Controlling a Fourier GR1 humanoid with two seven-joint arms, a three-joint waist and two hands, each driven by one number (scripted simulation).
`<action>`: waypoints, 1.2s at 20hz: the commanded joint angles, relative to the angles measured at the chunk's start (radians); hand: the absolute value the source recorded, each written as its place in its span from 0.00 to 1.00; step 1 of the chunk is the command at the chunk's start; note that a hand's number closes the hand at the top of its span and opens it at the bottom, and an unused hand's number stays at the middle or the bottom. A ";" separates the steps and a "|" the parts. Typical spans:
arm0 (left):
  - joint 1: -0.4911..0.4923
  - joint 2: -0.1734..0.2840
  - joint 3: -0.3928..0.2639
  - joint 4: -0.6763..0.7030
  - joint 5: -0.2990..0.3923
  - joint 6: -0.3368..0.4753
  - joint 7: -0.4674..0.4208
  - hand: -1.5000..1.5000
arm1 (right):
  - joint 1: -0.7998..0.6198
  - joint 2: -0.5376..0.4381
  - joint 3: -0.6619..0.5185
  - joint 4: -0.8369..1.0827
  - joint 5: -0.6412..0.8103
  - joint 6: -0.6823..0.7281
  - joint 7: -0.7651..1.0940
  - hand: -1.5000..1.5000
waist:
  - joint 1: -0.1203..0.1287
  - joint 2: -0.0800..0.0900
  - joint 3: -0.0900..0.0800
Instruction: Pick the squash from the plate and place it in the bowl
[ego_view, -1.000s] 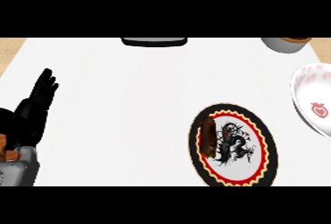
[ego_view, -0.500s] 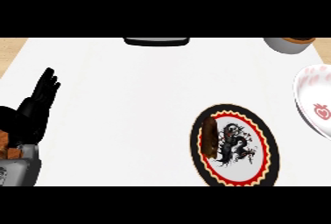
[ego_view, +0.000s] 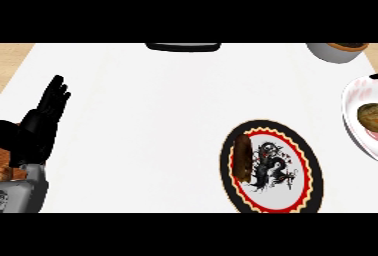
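One squash (ego_view: 368, 114) in bowl (ego_view: 354, 102), long axis unclear, left robot hand (ego_view: 46, 120) open

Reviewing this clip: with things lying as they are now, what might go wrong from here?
1. A green-brown thing, possibly the squash, already lies in the white bowl at the view's right edge; the bowl is partly cut off, so the placement is hard to check.
2. A brown object lies on the plate; it may be mistaken for the target.
3. The right hand is mostly out of view.
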 joint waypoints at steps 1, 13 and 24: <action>-0.022 0.015 0.023 0.013 0.014 -0.020 0.015 0.50 | -0.070 -0.034 -0.013 0.183 -0.008 0.047 -0.149 0.00 | -0.003 0.002 0.001; 0.000 0.008 0.026 0.018 0.005 -0.015 -0.008 0.50 | -0.150 -0.163 -0.376 0.434 -0.417 0.449 -0.038 0.00 | -0.014 0.006 0.004; -0.008 0.001 0.027 0.002 0.002 -0.006 -0.009 0.50 | -0.067 -0.305 -0.417 0.472 -0.491 0.637 0.035 0.00 | -0.023 0.009 0.013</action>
